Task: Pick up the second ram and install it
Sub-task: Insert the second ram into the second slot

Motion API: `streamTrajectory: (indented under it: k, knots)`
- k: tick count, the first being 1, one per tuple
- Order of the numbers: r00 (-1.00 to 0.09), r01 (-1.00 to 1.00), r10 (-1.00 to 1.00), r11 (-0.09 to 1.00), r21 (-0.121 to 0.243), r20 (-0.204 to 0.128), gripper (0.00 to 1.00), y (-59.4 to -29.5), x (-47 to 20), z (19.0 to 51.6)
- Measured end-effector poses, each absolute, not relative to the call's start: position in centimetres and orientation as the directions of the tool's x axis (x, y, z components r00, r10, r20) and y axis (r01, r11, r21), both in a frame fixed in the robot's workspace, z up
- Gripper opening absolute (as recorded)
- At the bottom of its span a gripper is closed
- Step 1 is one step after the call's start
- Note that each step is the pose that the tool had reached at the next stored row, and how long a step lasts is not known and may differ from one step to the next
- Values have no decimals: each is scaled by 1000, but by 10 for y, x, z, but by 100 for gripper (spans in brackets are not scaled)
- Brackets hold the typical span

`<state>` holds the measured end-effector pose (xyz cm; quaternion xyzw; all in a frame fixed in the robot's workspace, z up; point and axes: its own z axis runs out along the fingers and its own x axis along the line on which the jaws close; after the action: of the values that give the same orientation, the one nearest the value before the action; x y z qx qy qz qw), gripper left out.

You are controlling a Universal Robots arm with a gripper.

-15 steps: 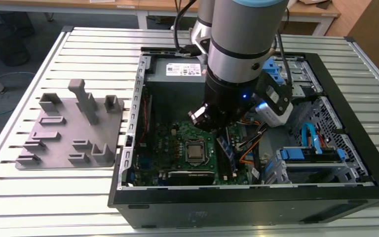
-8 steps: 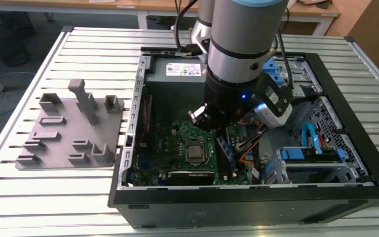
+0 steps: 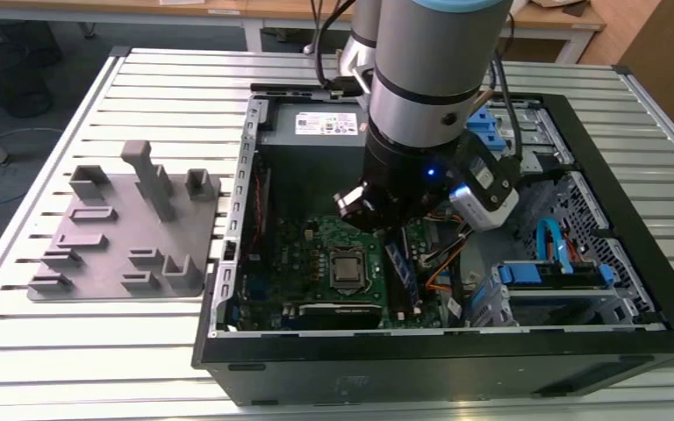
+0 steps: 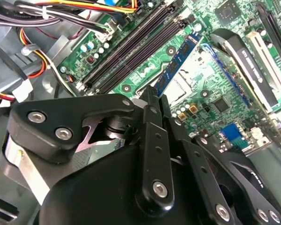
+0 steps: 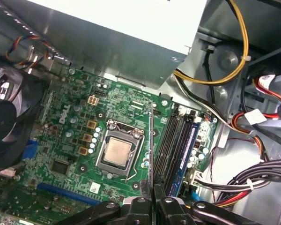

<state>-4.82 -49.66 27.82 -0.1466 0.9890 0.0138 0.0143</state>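
My gripper (image 5: 152, 191) is shut on the second ram (image 5: 151, 150), a thin stick seen edge-on in the first wrist view. In the second wrist view the ram (image 4: 177, 63) shows its blue-green board and black chips, sticking out from the fingertips (image 4: 152, 99). It hangs above the motherboard (image 5: 79, 117), between the CPU socket (image 5: 117, 152) and the black memory slots (image 5: 171, 140). Another stick (image 5: 189, 145) sits in a slot further over. In the exterior view the gripper (image 3: 386, 219) is low inside the open computer case (image 3: 618, 263).
A grey fixture block (image 3: 126, 228) with upright posts stands on the table at the exterior view's left. Inside the case are the power supply (image 3: 313, 127), cable bundles (image 5: 234, 70), a black fan (image 5: 4, 122) and a blue drive bay (image 3: 560, 272).
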Motion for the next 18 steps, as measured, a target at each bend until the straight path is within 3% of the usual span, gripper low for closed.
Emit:
streamTrajectory:
  k: [18]
  knots:
    - [-984,-176,-176,984,23,-32,14,-497,-48,278]
